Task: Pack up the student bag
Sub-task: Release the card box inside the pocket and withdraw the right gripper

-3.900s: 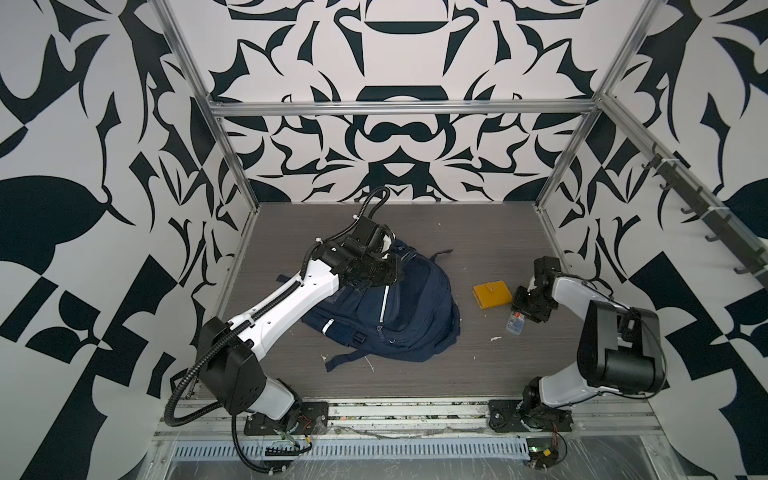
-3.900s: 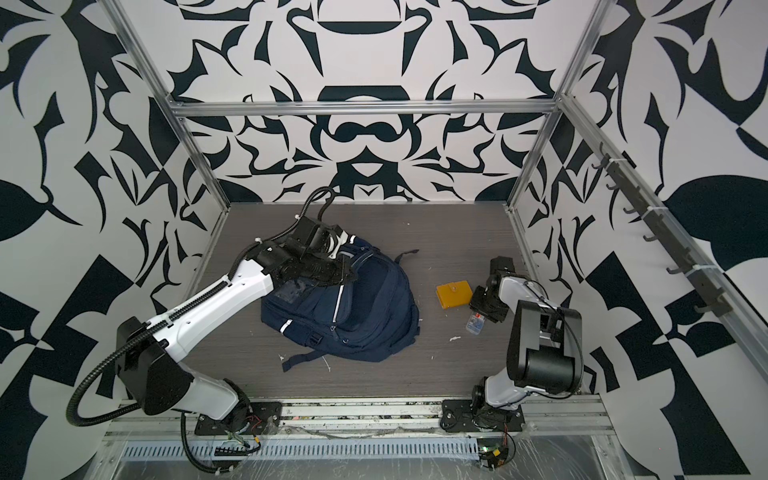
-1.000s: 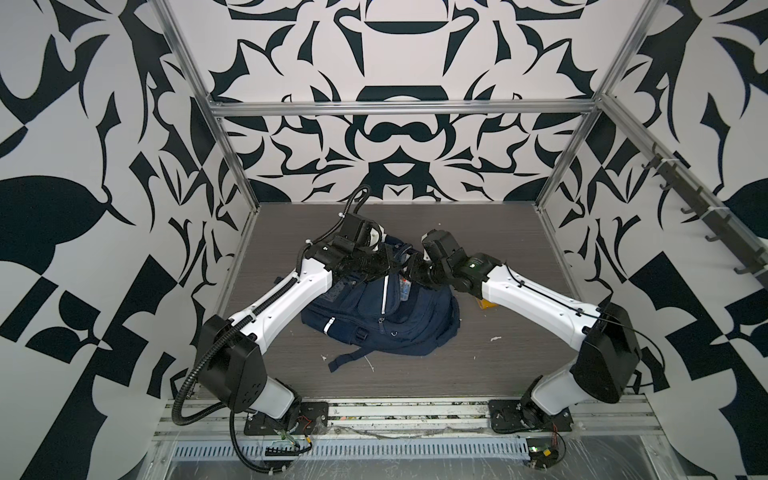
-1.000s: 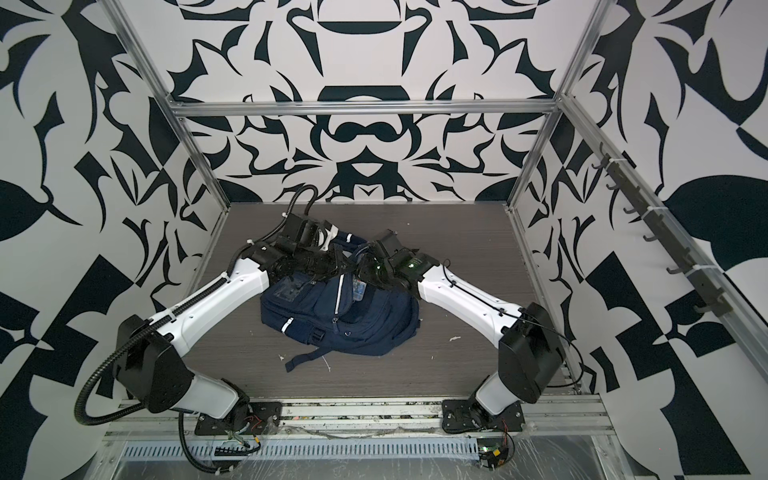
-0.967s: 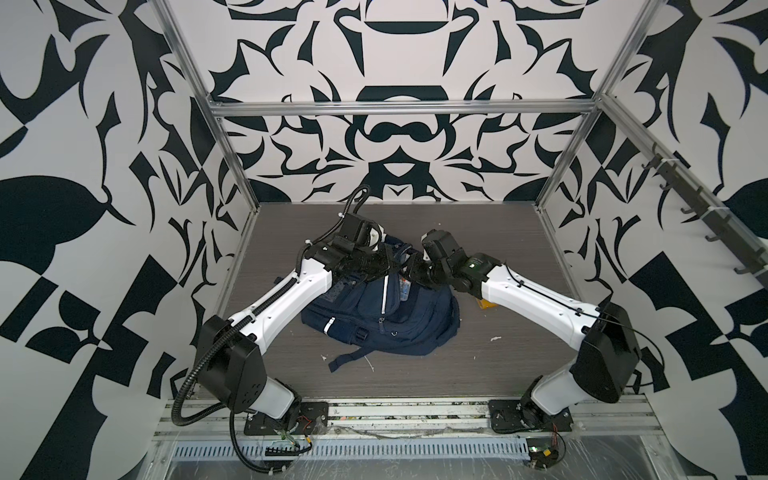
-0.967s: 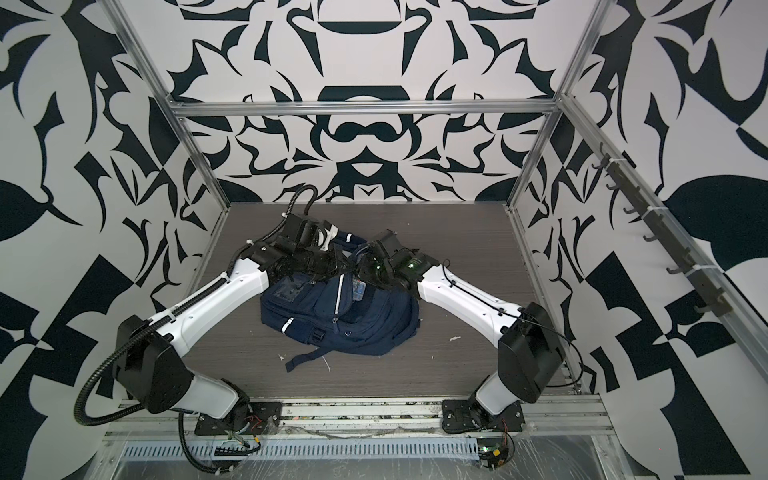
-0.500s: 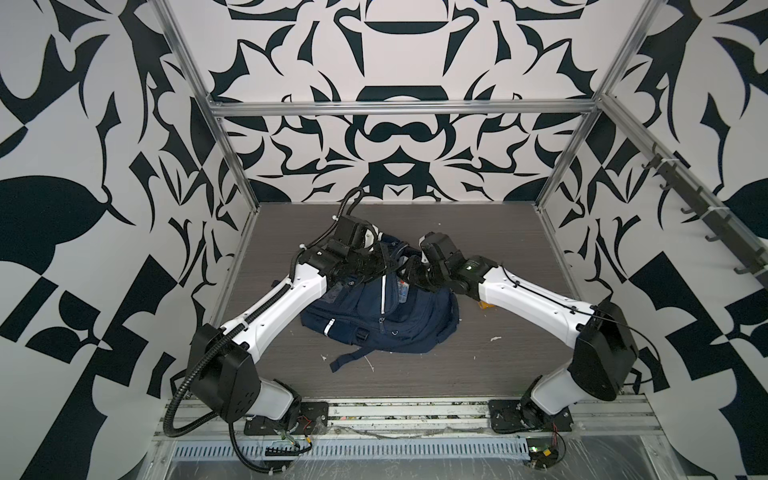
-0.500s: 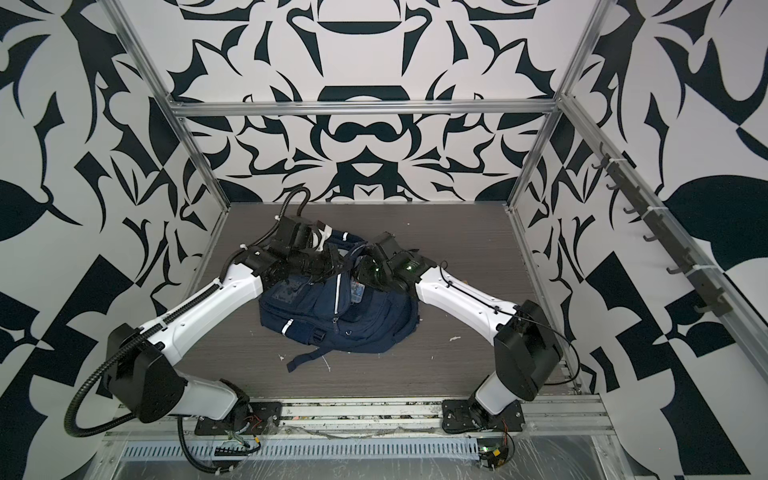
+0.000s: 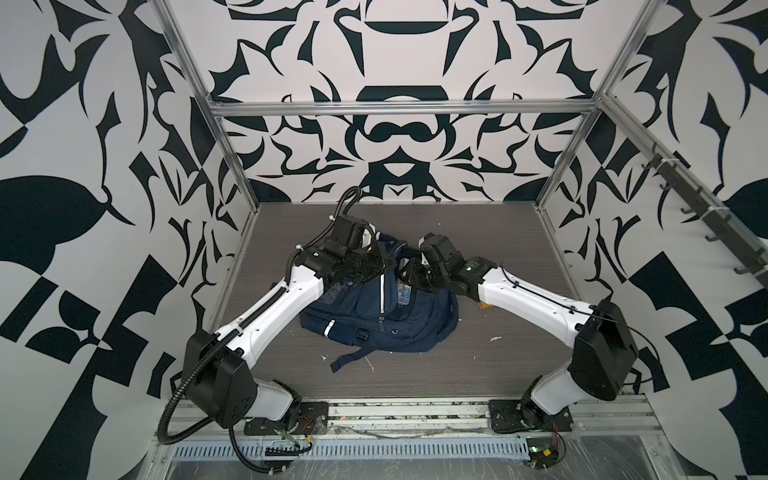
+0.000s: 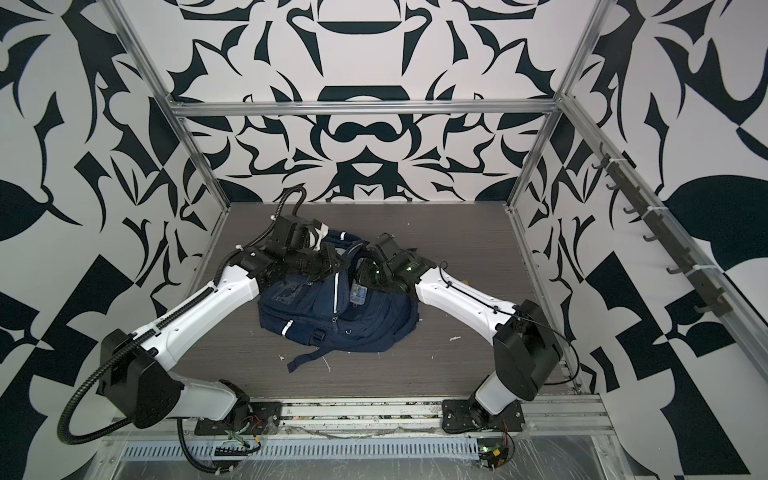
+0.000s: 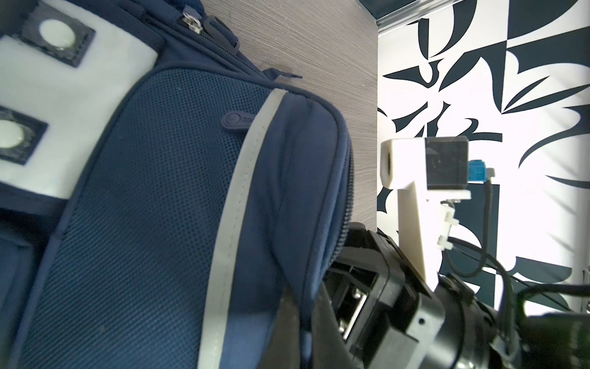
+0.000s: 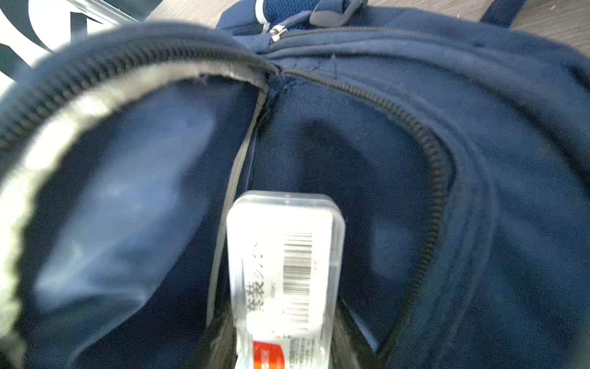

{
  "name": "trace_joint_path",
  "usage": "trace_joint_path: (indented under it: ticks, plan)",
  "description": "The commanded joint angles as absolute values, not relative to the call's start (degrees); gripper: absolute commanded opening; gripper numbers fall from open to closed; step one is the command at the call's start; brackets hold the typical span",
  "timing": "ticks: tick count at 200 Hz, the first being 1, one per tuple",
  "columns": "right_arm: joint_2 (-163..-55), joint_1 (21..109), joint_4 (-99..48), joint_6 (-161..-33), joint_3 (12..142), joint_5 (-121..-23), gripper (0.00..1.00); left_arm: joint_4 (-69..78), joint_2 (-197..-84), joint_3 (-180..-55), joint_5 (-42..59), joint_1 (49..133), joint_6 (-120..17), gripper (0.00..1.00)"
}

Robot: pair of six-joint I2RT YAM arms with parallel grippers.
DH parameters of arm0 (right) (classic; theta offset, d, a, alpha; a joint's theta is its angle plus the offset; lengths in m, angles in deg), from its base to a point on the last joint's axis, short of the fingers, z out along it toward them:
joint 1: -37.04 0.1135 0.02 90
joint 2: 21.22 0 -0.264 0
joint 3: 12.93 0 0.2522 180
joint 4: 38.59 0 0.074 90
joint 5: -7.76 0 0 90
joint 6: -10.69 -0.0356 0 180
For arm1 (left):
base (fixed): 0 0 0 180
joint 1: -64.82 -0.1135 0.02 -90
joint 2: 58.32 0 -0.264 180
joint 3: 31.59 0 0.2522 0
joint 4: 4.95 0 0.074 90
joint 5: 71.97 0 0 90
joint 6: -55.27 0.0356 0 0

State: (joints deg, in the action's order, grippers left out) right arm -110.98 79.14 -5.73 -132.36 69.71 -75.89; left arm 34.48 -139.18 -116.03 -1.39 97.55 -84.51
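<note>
Lying at the middle of the worktop (image 9: 498, 257), the student bag (image 9: 374, 320) has its pocket mouth (image 12: 134, 191) lifted by the left tool (image 9: 385, 265), which is pinched tight on the flap edge (image 11: 306, 204). The right tool (image 9: 411, 277), nearer the opening, grips a clear box (image 12: 284, 255) whose long axis aims straight into it.

A large navy-blue fabric backpack (image 9: 374, 320) with white reflective stripes, several zip pockets and dark straps lies front-up near the middle of the grey wood-grain table (image 9: 498, 374), a little toward its far edge in both top views. Its top end points at the far edge, and one loose strap (image 9: 353, 358) trails toward the near edge. An unzipped compartment (image 12: 143, 207) gapes, flap lifted, showing dark blue lining.
</note>
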Motion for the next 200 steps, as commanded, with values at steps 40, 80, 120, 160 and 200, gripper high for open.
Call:
trace_joint_path:
  ticks: [40, 80, 120, 160, 200]
  plan:
    - [-115.3, 79.2, -10.2, -130.5, 73.5, -73.4, 0.03, 26.1, -135.2, -117.4, -5.3, 97.2, -90.0, 0.00]
    - [-115.9, 79.2, -14.6, -131.0, 72.6, -71.1, 0.18, 26.2, -134.8, -116.5, -5.1, 97.2, -90.8, 0.00]
    - [-114.2, 79.2, -14.5, -130.6, 72.1, -70.9, 0.47, 27.8, -134.5, -116.3, -3.9, 97.1, -90.8, 0.00]
    - [-111.6, 79.2, -13.8, -130.2, 72.5, -71.8, 0.66, 28.1, -135.0, -116.2, -3.2, 97.0, -90.9, 0.00]
    - [-108.7, 79.1, -11.5, -130.0, 73.3, -73.0, 0.74, 28.9, -135.3, -117.1, -2.9, 96.8, -89.8, 0.00]
